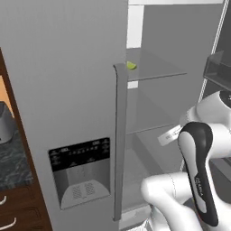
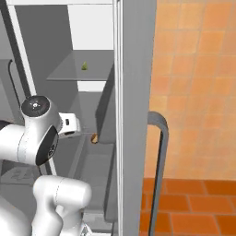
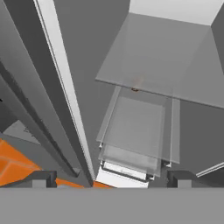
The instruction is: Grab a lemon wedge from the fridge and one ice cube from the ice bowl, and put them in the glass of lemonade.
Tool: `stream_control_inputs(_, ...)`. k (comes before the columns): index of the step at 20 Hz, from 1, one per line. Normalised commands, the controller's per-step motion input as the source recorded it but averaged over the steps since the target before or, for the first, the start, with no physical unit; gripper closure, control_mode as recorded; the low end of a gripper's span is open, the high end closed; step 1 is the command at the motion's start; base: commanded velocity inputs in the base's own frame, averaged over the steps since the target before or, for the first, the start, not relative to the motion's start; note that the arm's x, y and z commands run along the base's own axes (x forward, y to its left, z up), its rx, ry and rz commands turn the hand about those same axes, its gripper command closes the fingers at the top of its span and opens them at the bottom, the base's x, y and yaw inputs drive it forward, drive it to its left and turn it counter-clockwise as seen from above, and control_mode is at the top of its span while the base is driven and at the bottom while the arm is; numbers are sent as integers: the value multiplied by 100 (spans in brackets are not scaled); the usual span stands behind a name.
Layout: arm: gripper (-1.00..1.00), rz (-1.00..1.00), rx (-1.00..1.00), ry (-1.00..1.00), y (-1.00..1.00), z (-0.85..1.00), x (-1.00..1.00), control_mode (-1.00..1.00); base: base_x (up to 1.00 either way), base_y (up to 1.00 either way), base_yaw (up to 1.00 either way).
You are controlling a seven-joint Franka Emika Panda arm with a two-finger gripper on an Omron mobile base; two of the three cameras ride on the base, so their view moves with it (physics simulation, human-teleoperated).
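The fridge [image 1: 67, 90] stands with its dispenser door shut and its right door [image 2: 133, 115] swung open. The lemon wedge [image 1: 131, 65], tiny and yellow-green, lies on the upper glass shelf [image 2: 69, 69], and it is seen again as the lemon wedge [image 2: 85, 66] from the other side. My arm is in front of the open compartment at the level of the lower shelf, well below the wedge. My gripper [image 3: 111, 178] is open with nothing between its fingertips [image 3: 41, 178], looking down over the glass shelves. The ice bowl and the glass of lemonade are out of view.
A small orange item [image 2: 94, 138] sits on the lower shelf, far back in the fridge. A door bin [image 1: 219, 67] juts out on the open door at the right. A grey appliance [image 1: 3, 122] stands on the dark counter left of the fridge.
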Motion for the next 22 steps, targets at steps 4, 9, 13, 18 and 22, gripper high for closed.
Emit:
stream_control_inputs(4,-100,0,0,0,0,0,0,100,28,-31,0)
stream_control_inputs(9,-100,0,0,0,-6,0,5,-100,0,0,0)
stream_control_inputs(13,-100,-1,0,-2,0,5,22,-100,0,0,0)
stream_control_inputs(18,-100,-1,0,-10,1,36,11,-100,0,0,0)
stream_control_inputs(22,-100,-5,0,-12,11,62,1,-100,0,0,0)
